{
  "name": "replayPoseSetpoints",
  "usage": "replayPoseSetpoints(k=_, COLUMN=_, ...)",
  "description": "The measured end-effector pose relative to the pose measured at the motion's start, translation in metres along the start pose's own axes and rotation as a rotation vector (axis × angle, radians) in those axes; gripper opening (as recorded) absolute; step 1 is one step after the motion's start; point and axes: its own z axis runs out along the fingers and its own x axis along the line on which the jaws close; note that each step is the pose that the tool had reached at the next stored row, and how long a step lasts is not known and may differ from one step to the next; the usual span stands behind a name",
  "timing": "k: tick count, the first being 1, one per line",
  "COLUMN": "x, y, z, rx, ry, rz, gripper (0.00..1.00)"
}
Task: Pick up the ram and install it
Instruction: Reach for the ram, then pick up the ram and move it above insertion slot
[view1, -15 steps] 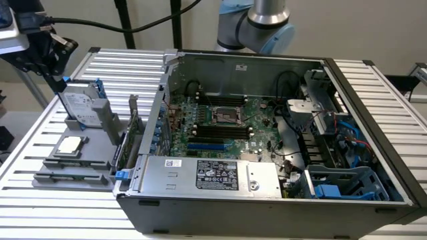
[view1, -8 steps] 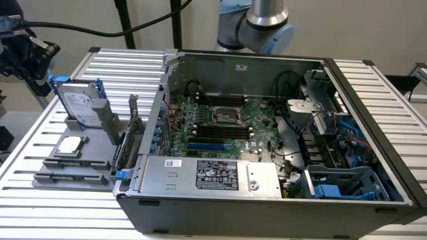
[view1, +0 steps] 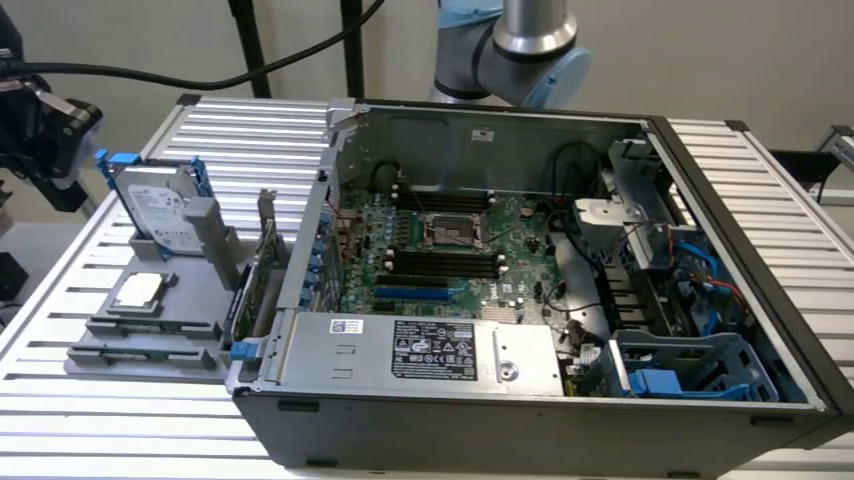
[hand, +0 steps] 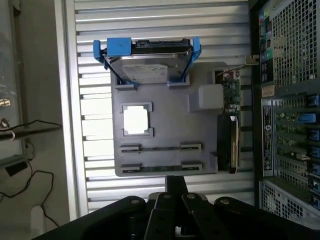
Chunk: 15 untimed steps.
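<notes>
Gripper (hand: 176, 186) was shut, fingers pressed together, nothing held. It hung above the slatted table (hand: 95, 150), just off the near edge of the gray tray (hand: 170, 120). The ram (hand: 160, 167) stood on edge in the tray's closest slotted holder, seen as a thin dark strip. A second like strip (hand: 160, 148) sat parallel in the next holder. Beyond these a pale square chip (hand: 137, 120) lay in its pocket, then the hard drive (hand: 147, 67) leaned in a blue frame. The expansion card (hand: 231, 125) stood along the tray's side toward the open computer case (view1: 534, 430). The motherboard (view1: 447, 235) lay exposed inside, showing black slots (view1: 441, 262).
</notes>
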Motion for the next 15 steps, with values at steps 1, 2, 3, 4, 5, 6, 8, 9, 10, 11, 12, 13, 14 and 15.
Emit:
replayPoseSetpoints(k=1, x=0.0006, y=-0.0018, z=0.0000, rx=0.0005, ry=0.0001, rz=0.000, gripper=0.11)
replayPoseSetpoints(k=2, x=0.0010, y=-0.0035, z=0.0000, rx=0.0009, ry=0.0000, rz=0.000, gripper=0.11)
replayPoseSetpoints(k=3, x=0.0013, y=-0.0047, z=0.0000, rx=0.0010, ry=0.0000, rz=0.000, gripper=0.11)
replayPoseSetpoints(k=4, x=0.0014, y=-0.0050, z=0.0000, rx=0.0011, ry=0.0001, rz=0.000, gripper=0.11)
replayPoseSetpoints(k=5, x=0.0013, y=-0.0050, z=0.0000, rx=0.0010, ry=0.0000, rz=0.000, gripper=0.11)
replayPoseSetpoints(k=6, x=0.0014, y=-0.0050, z=0.0000, rx=0.0010, ry=0.0000, rz=0.000, gripper=0.11)
replayPoseSetpoints(k=8, x=0.0013, y=-0.0050, z=0.0000, rx=0.0010, ry=0.0000, rz=0.000, gripper=0.11)
replayPoseSetpoints(k=9, x=0.0013, y=-0.0050, z=0.0000, rx=0.0010, ry=0.0000, rz=0.000, gripper=0.11)
replayPoseSetpoints(k=10, x=0.0013, y=-0.0050, z=0.0000, rx=0.0010, ry=0.0000, rz=0.000, gripper=0.11)
replayPoseSetpoints(k=11, x=0.0013, y=-0.0050, z=0.0000, rx=0.0010, ry=0.0000, rz=0.000, gripper=0.11)
replayPoseSetpoints(k=12, x=0.0013, y=-0.0050, z=0.0000, rx=0.0010, ry=0.0000, rz=0.000, gripper=0.11)
replayPoseSetpoints(k=13, x=0.0013, y=-0.0050, z=0.0000, rx=0.0010, ry=-0.0001, rz=0.000, gripper=0.11)
replayPoseSetpoints(k=14, x=0.0013, y=-0.0050, z=0.0000, rx=0.0010, ry=0.0000, rz=0.000, gripper=0.11)
replayPoseSetpoints(k=15, x=0.0013, y=-0.0050, z=0.0000, rx=0.0010, ry=0.0000, rz=0.000, gripper=0.11)
